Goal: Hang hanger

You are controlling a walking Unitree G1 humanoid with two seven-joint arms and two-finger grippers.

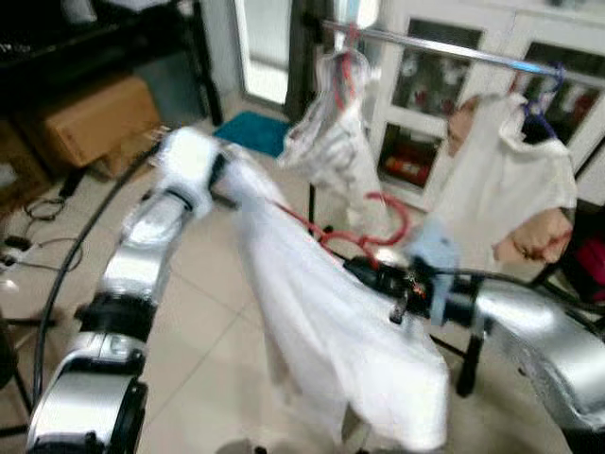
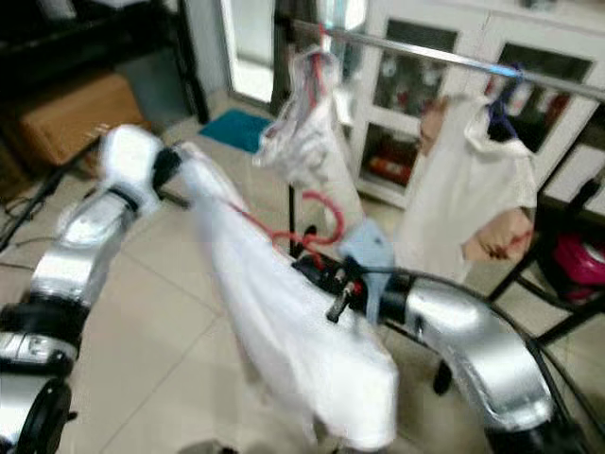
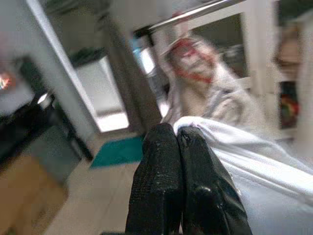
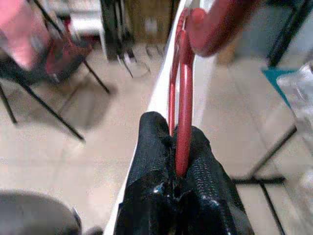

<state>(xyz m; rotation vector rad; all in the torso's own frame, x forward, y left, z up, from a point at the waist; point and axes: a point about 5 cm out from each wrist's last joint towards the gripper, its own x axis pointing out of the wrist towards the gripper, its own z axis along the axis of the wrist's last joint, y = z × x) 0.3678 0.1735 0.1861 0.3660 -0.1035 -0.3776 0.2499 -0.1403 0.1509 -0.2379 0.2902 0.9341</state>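
A white garment on a red hanger hangs stretched between my two arms, below the metal rail. My right gripper is shut on the hanger's red wire, just under its hook. My left gripper holds the garment's far shoulder; in the left wrist view its fingers are pressed together with white cloth at their tips. The hook sits lower than the rail and nearer to me.
On the rail hang a plastic-wrapped garment and a white shirt on a blue hanger. A white glass-door cabinet stands behind. A cardboard box, cables and a teal mat lie left.
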